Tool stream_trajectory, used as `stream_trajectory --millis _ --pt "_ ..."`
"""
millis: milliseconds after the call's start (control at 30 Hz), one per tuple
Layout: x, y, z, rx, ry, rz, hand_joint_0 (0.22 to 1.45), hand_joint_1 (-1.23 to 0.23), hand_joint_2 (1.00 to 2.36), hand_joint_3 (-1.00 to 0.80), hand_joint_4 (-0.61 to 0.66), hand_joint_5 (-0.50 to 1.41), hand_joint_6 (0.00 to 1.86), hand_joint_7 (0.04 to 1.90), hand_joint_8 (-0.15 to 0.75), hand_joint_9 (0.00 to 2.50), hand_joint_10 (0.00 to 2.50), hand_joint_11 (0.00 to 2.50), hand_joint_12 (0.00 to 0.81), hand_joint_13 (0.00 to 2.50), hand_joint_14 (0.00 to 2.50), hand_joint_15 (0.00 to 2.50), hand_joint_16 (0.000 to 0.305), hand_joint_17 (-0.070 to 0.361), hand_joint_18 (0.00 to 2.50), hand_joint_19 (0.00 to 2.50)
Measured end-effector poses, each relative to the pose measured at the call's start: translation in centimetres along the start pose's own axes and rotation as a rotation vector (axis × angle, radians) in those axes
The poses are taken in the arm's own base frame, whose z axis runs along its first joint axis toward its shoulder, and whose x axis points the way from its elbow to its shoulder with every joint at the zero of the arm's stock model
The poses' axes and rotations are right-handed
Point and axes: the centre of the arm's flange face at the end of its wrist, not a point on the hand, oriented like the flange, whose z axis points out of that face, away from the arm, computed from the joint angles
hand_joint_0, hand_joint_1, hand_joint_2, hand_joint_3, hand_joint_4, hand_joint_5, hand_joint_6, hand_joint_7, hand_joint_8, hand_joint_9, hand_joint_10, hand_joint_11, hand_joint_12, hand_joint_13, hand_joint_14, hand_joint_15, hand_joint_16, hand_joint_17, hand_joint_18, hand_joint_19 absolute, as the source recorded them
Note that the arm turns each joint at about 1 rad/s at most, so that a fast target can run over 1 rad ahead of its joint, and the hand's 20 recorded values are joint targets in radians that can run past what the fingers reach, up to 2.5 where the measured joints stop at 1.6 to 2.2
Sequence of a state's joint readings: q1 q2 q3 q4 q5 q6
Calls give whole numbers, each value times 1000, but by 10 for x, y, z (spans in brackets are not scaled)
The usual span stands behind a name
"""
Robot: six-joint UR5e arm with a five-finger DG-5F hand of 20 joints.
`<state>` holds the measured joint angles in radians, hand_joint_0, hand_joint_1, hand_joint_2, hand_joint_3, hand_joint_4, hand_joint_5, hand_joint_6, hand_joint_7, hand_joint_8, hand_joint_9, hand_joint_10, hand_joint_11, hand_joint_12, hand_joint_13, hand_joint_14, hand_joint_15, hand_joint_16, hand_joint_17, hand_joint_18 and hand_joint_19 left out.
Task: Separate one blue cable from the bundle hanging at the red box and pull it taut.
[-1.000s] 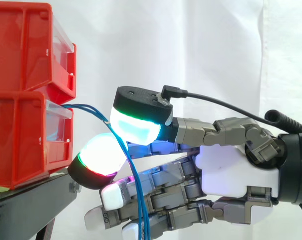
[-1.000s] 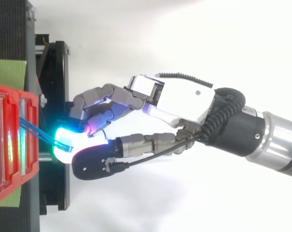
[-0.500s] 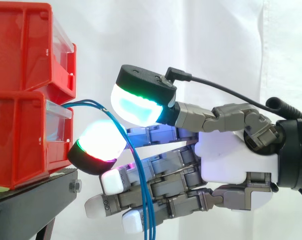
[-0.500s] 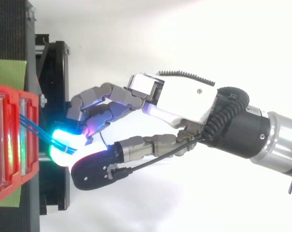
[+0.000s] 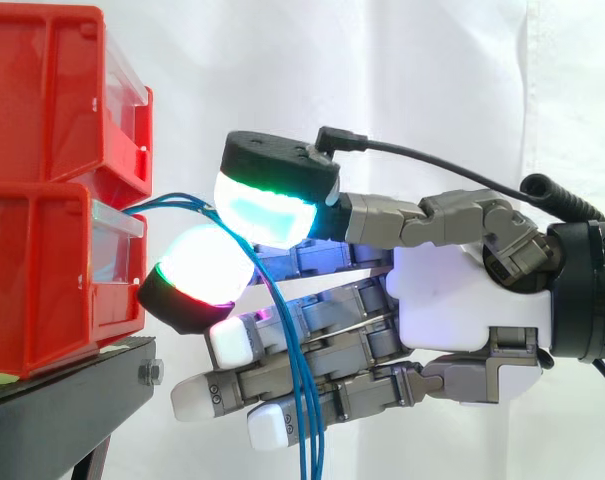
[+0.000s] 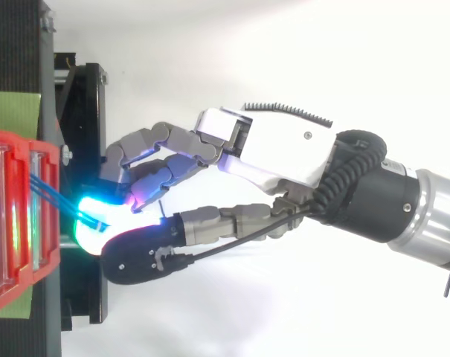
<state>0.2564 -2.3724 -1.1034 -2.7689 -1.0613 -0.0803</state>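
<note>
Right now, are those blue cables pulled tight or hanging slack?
Slack. The blue cables arc out of the red bin, pass between the hand's glowing pads and droop in loose curves below.

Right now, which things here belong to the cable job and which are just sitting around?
Part of the job: blue cables; hand pinching them; lower red bin they hang from.
Just there: upper red bin; black stand; white curtain; green sheet.

I was running the rig in a lab-style test bay: white curtain (image 5: 412,70) behind, red storage bins (image 5: 42,250) stacked on a black stand (image 5: 52,415) at the left.
</note>
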Motion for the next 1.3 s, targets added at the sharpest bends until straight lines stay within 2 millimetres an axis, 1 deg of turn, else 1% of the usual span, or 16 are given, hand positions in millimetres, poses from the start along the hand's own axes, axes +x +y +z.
stream_trajectory --millis 133,167,233,267,467,533,633,800,833,900,933,1067,1100,1167,1233,1300 --pt "0 0 0 2 0 0 667 -732 1023 -217 3 -222 935 1001 278 871 23 805 260 654 13 331 43 97 639 568" --pt "1 0 0 2 0 -1 687 -773 1023 -227 -7 -226 938 1020 276 870 23 816 261 666 14 345 43 96 645 567" --pt "1 0 0 2 -1 0 717 -806 1021 -258 -32 -231 944 1003 266 876 21 822 259 686 14 361 43 97 652 554" --pt "1 0 -1 3 0 -1 747 -835 1021 -285 -26 -235 950 1049 254 893 23 846 253 701 16 371 42 96 646 560" --pt "1 -1 -2 15 0 1 828 -847 1003 -468 -67 -229 946 1026 238 922 23 858 251 737 16 403 39 88 631 559" --pt "2 -1 -3 18 1 3 838 -855 1000 -500 -77 -227 944 1015 231 925 24 862 253 753 16 412 38 85 632 550" --pt "3 -2 -3 19 3 4 814 -879 1000 -500 -59 -223 938 989 222 934 24 861 255 784 17 426 37 83 670 496" --pt "4 -2 -4 22 4 5 666 -900 1000 -500 -18 -224 926 975 228 930 24 867 264 797 19 432 36 82 667 529" --pt "4 -2 -4 23 4 5 666 -900 1000 -500 -18 -224 926 975 228 930 24 867 264 797 19 432 36 82 667 529" --pt "3 -2 -4 26 4 6 579 -907 1000 -500 12 -228 921 957 238 928 23 871 268 801 19 444 38 85 671 536" --pt "3 -2 -4 28 3 6 572 -904 1000 -500 14 -228 920 955 237 928 24 872 269 802 18 446 38 85 672 536" --pt "3 -3 -5 33 4 6 504 -846 1000 -500 60 -230 915 899 262 932 22 865 287 814 17 444 42 95 697 554" --pt "3 -3 -5 34 4 6 496 -800 1000 -500 69 -230 912 893 265 937 21 852 290 815 19 449 43 97 703 560" --pt "3 -3 -5 35 5 5 496 -766 1000 -500 67 -230 910 886 266 942 21 858 291 814 18 444 43 98 705 559" --pt "3 -3 -5 35 5 6 496 -694 1000 -500 70 -229 909 875 270 947 22 852 291 814 18 441 43 98 706 574" --pt "4 -3 -5 35 5 6 557 -541 1000 -500 54 -227 899 911 257 947 20 840 269 792 17 443 41 91 681 591"
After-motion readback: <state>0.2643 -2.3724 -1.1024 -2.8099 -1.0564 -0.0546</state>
